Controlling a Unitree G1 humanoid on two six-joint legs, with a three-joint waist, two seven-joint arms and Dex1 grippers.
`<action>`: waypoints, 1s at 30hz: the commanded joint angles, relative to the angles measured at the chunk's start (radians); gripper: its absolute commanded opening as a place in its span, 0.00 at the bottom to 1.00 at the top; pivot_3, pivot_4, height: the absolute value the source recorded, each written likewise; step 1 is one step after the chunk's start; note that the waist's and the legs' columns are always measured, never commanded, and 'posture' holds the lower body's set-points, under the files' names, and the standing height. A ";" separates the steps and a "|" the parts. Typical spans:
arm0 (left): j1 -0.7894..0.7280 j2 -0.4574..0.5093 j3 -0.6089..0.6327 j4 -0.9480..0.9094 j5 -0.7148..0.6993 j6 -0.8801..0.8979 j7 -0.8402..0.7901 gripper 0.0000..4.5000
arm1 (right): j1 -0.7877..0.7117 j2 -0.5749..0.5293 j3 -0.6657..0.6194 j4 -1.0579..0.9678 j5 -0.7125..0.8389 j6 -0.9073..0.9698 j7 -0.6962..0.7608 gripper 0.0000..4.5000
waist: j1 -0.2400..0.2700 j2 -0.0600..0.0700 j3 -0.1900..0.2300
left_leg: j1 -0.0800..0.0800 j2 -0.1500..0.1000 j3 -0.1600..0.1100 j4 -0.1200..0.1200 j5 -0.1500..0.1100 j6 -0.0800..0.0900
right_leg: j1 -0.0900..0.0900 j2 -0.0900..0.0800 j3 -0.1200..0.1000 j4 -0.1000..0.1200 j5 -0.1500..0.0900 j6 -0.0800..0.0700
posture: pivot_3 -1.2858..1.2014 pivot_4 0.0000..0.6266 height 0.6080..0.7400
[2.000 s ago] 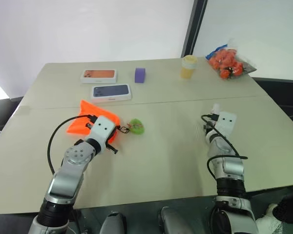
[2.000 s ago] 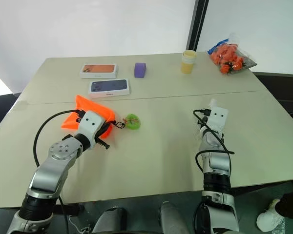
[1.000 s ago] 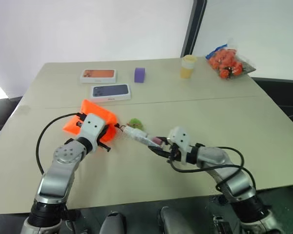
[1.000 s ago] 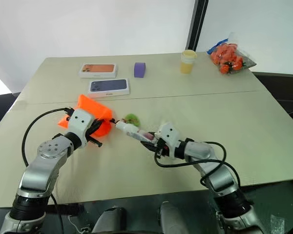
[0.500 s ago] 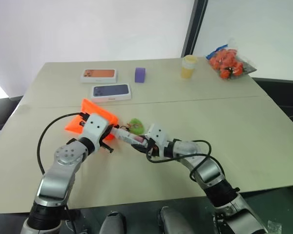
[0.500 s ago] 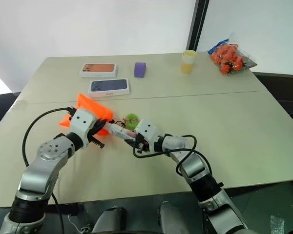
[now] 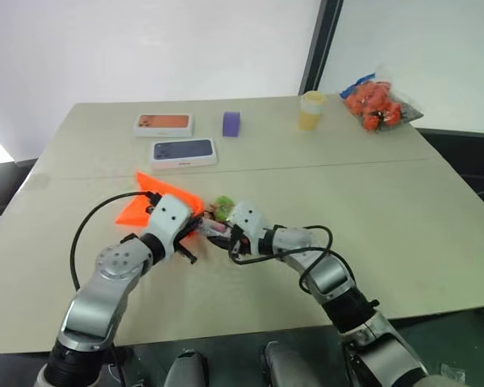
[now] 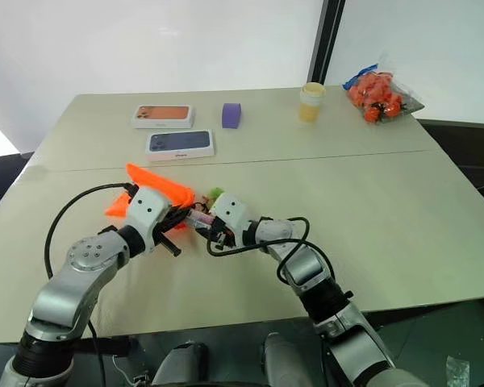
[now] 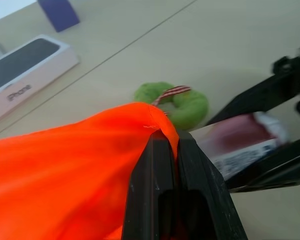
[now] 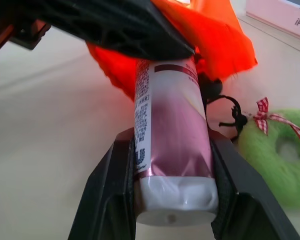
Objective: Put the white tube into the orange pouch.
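The orange pouch (image 7: 155, 202) lies at the table's left, its near edge lifted and pinched in my shut left gripper (image 9: 172, 142). The white tube (image 10: 167, 145), with a reddish-pink label, is held lengthwise in my right gripper (image 10: 170, 142), shut on its sides. In the eye views the right gripper (image 7: 223, 230) sits right beside the left gripper (image 7: 195, 226), and the tube's far end (image 7: 210, 226) touches the pouch's mouth. I cannot tell how far the tip is inside. The pouch's green charm (image 9: 177, 102) lies on the table just behind the tube.
Two flat phone boxes (image 7: 163, 125) (image 7: 184, 151) and a purple block (image 7: 231, 123) stand at the back left. A pale yellow cup (image 7: 310, 110) and a clear bag of orange fruit (image 7: 377, 102) are at the back right. The table's front right is bare.
My right gripper has carried the tube to the left until its tip meets the pouch's mouth. My left gripper has swung a little to the right with the pouch's edge.
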 commanded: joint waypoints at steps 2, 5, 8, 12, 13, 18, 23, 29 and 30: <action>0.008 0.001 -0.036 -0.069 -0.047 0.015 -0.028 0.00 | -0.074 0.054 0.019 0.006 -0.023 -0.051 0.001 0.26 | 0.001 0.000 0.000 | 0.000 0.000 0.000 0.000 0.000 0.000 | 0.000 0.000 0.000 0.000 0.000 0.000 | 0.52 0.24 0.87; 0.009 -0.002 -0.038 -0.088 -0.079 0.032 -0.037 0.00 | -0.100 0.067 0.040 0.029 -0.052 -0.062 0.005 0.26 | 0.002 0.000 0.000 | 0.000 0.000 0.000 0.000 0.000 0.000 | 0.000 0.000 0.000 0.000 0.000 0.000 | 0.52 0.24 0.87; 0.017 0.001 -0.037 -0.114 -0.119 0.053 -0.049 0.00 | -0.127 0.080 0.066 0.047 -0.092 -0.058 -0.002 0.26 | 0.001 0.000 0.000 | 0.000 0.000 0.000 0.000 0.000 0.000 | 0.000 0.000 0.000 0.000 0.000 0.000 | 0.52 0.24 0.87; 0.030 0.010 -0.025 -0.136 -0.158 0.076 -0.058 0.00 | -0.148 0.116 0.061 0.070 -0.120 -0.022 -0.040 0.26 | 0.000 0.000 0.000 | 0.000 0.000 0.000 0.000 0.000 0.000 | -0.001 0.000 0.000 0.001 0.000 0.000 | 0.52 0.24 0.87; 0.035 0.014 -0.019 -0.139 -0.163 0.080 -0.060 0.00 | -0.148 0.122 0.059 0.069 -0.136 -0.005 -0.064 0.26 | 0.000 0.000 0.000 | 0.000 0.000 -0.001 0.000 0.000 0.000 | -0.001 0.000 -0.001 0.001 0.000 0.000 | 0.52 0.24 0.87; 0.058 0.042 0.015 -0.125 -0.170 0.072 -0.061 0.00 | -0.117 0.117 0.040 0.024 -0.110 0.040 -0.037 0.37 | 0.002 0.000 0.000 | 0.000 0.000 -0.001 0.000 0.000 0.000 | 0.000 0.000 -0.001 0.001 0.000 0.000 | 0.52 0.24 0.87; 0.077 0.056 0.062 -0.102 -0.190 0.059 -0.060 0.00 | -0.071 0.084 0.022 -0.056 -0.091 0.046 -0.019 0.91 | 0.001 0.000 0.000 | 0.000 0.000 -0.001 0.000 0.000 0.000 | 0.000 0.000 -0.001 0.000 0.000 0.000 | 0.52 0.24 0.87; 0.099 0.088 0.122 -0.056 -0.211 0.031 -0.078 0.00 | -0.013 0.002 -0.032 -0.172 -0.029 0.077 0.032 0.99 | 0.000 0.000 0.000 | 0.000 0.000 -0.001 0.000 0.000 0.000 | 0.000 0.000 -0.001 0.000 0.000 -0.001 | 0.52 0.24 0.87; 0.103 0.094 0.131 -0.047 -0.213 0.026 -0.080 0.00 | -0.003 -0.014 -0.038 -0.189 -0.021 0.080 0.042 0.99 | 0.000 0.000 0.000 | 0.000 0.000 -0.001 0.000 0.000 0.000 | 0.000 0.000 -0.001 0.000 0.000 -0.001 | 0.52 0.24 0.87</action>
